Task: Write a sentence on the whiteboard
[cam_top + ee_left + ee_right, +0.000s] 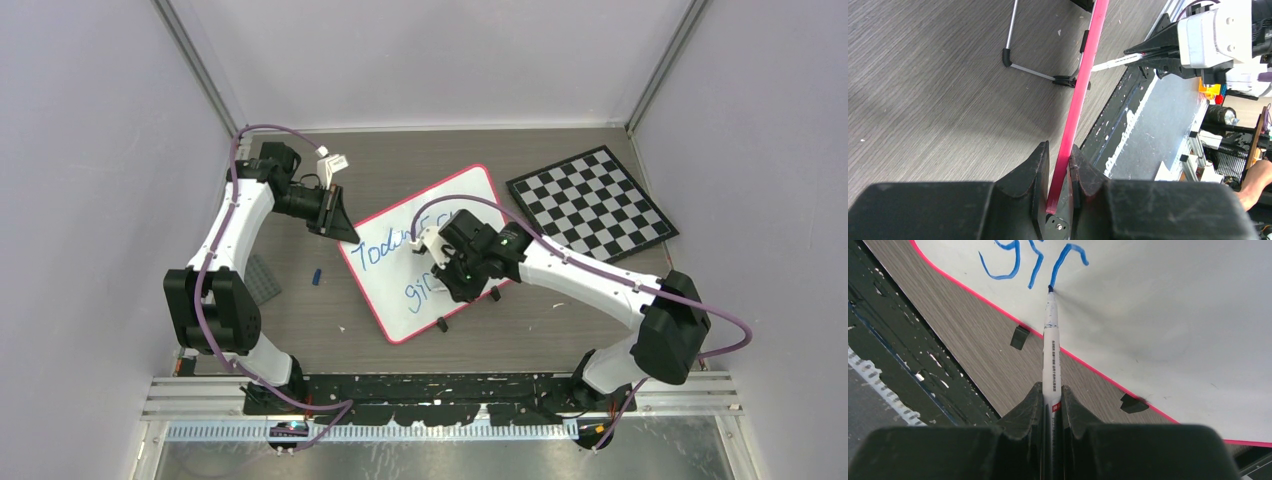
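Observation:
The whiteboard (405, 275), white with a thin pink-red frame, lies tilted mid-table and carries blue handwriting in two lines. My left gripper (340, 228) is shut on the board's upper-left edge; in the left wrist view the pink frame (1079, 97) runs edge-on between the fingers (1035, 167). My right gripper (440, 265) is shut on a white marker (1050, 360) over the board's lower part. In the right wrist view the marker's tip touches the whiteboard (1168, 315) at the foot of a blue stroke (1063, 262). The marker also shows in the left wrist view (1115, 62).
A black-and-white checkerboard (590, 203) lies at the back right. A small blue cap (316, 276) and a grey plate (262, 279) lie left of the board. Two black clip feet (1020, 336) stick out of the board's near edge. A metal rail (440, 395) runs along the near table edge.

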`<state>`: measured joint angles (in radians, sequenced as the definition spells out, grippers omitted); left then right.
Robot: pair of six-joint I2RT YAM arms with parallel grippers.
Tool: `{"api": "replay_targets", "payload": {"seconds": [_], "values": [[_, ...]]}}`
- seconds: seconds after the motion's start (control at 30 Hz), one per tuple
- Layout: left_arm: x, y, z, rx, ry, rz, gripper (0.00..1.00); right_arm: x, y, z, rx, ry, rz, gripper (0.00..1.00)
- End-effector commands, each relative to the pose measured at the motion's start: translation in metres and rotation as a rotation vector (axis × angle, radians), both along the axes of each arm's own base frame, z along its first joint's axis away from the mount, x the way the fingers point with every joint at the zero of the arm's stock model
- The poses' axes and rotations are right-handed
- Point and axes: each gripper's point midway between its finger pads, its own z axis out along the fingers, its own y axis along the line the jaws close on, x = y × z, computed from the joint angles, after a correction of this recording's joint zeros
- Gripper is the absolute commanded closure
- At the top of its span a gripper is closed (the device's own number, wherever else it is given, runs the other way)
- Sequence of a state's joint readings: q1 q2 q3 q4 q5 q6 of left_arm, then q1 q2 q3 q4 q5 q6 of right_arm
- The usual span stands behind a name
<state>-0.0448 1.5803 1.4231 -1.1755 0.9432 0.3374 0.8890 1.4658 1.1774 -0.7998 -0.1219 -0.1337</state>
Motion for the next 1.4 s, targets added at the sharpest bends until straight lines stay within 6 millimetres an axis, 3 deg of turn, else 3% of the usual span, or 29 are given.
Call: {"api": "replay_targets", "payload": {"seconds": [0.0,0.27,0.53,0.7,1.17,1.37], "values": [[0.004,0.006,-0.008,0.062,-0.006,0.014,1.00,0.000,-0.003,-0.007,-0.013,-0.017,0.007,1.00],[0.004,0.006,-0.008,0.065,-0.007,0.015,1.00,-0.013,0.006,-0.009,-0.020,0.002,0.057,1.00],[0.004,0.006,-0.007,0.065,-0.006,0.016,1.00,-0.016,0.017,0.025,0.067,-0.015,0.087,1.00],[0.004,0.005,-0.006,0.063,-0.010,0.013,1.00,-0.006,0.019,0.035,0.077,-0.062,0.062,1.00],[0.003,0.005,-0.004,0.061,-0.014,0.017,1.00,0.015,0.021,0.018,0.028,-0.092,0.011,1.00],[0.003,0.005,-0.005,0.062,-0.012,0.017,1.00,0.023,0.005,0.017,0.010,-0.096,-0.022,1.00]]}}
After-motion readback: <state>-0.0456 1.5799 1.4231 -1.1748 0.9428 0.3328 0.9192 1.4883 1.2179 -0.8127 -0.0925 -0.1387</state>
